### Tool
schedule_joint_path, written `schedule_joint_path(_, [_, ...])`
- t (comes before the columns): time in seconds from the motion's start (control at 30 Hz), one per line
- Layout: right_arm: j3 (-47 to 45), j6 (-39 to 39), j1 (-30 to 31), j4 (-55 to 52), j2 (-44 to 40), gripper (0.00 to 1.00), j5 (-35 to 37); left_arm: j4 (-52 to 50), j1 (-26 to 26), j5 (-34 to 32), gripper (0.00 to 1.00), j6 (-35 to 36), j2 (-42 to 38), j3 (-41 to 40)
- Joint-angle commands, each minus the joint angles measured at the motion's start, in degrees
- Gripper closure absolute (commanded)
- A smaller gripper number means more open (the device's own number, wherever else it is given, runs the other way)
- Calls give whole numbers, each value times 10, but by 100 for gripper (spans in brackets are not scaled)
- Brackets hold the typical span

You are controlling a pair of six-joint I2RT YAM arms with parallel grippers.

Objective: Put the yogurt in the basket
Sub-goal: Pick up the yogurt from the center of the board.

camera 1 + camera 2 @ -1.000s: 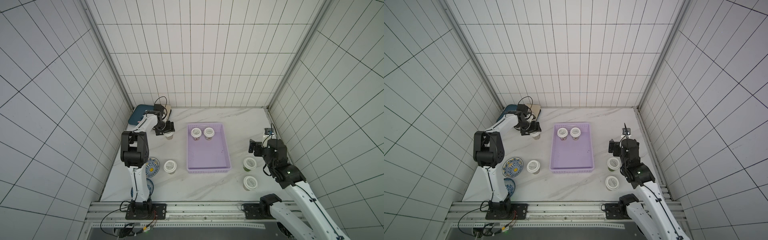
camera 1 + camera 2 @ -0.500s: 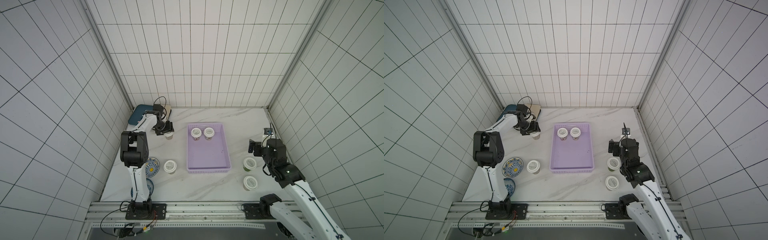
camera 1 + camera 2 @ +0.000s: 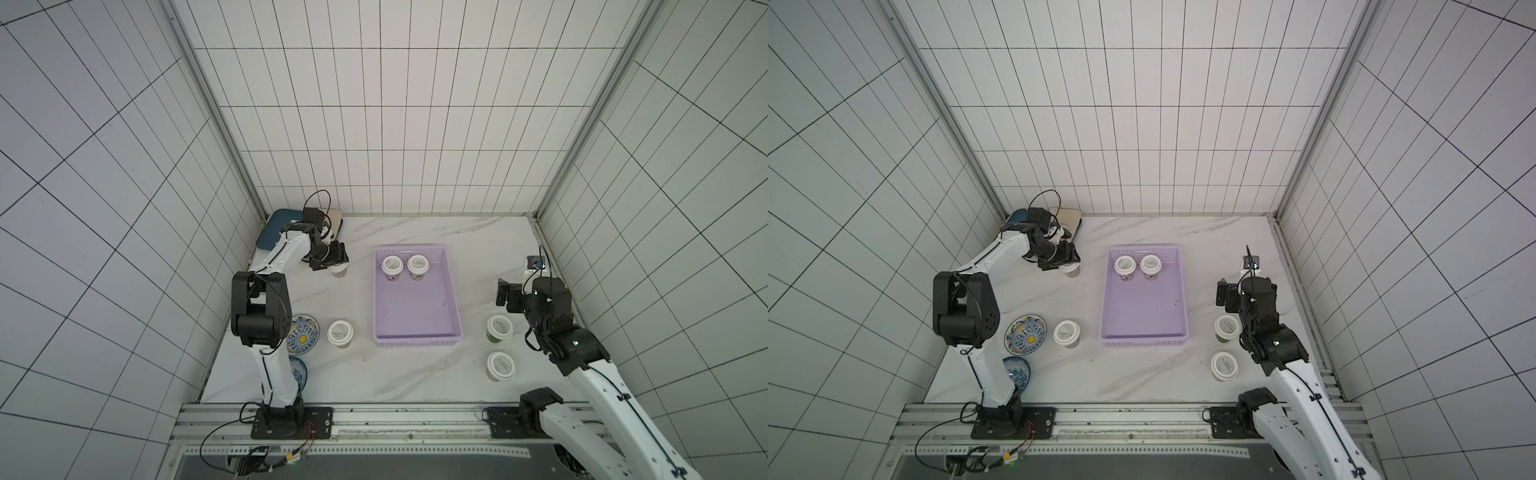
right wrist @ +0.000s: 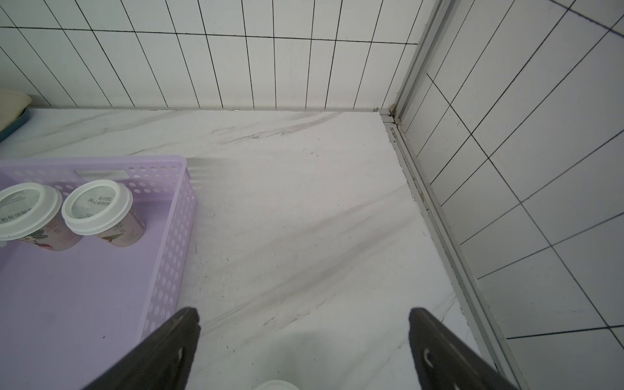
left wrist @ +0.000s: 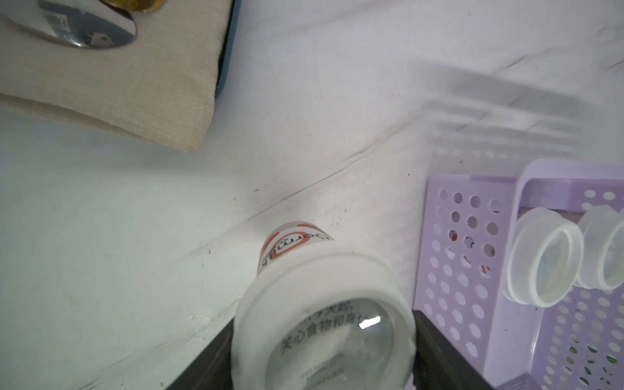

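My left gripper [image 3: 332, 264] [image 5: 324, 337] is shut on a yogurt cup [image 3: 340, 273] [image 5: 304, 270]; its dark jaws press both sides of the white lid, left of the lilac basket [image 3: 417, 340] [image 3: 1144, 341]. Two yogurt cups [image 3: 392, 266] [image 3: 417, 264] stand at the basket's far end. Another cup [image 3: 340, 332] stands near the basket's front left corner. Two more [image 3: 500, 327] [image 3: 500, 365] stand to its right. My right gripper [image 3: 505, 293] [image 4: 304, 320] is open, with nothing between its fingers, just behind the farther of those two.
A dark blue tray [image 3: 272, 228] with a beige cloth [image 3: 336, 218] and a spoon [image 5: 84, 32] fills the back left corner. Two blue-patterned plates [image 3: 302, 338] [image 3: 298, 372] lie by the left arm's base. Tiled walls close three sides.
The left jaws have closed in on the yogurt cup's lid. The right arm and the other cups have not moved.
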Motion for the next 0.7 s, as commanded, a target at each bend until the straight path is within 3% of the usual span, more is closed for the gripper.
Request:
schedule_joint_path(0.0, [-12, -2, 3, 9, 1, 1, 16, 26, -8, 20, 27, 3, -39, -12])
schedule_joint_path(0.33, [-9, -1, 3, 6, 6, 1, 15, 57, -45, 72, 27, 12, -110, -52])
schedule_joint_path(0.67, [-10, -1, 3, 6, 5, 1, 15, 57, -99, 128, 27, 34, -123, -58])
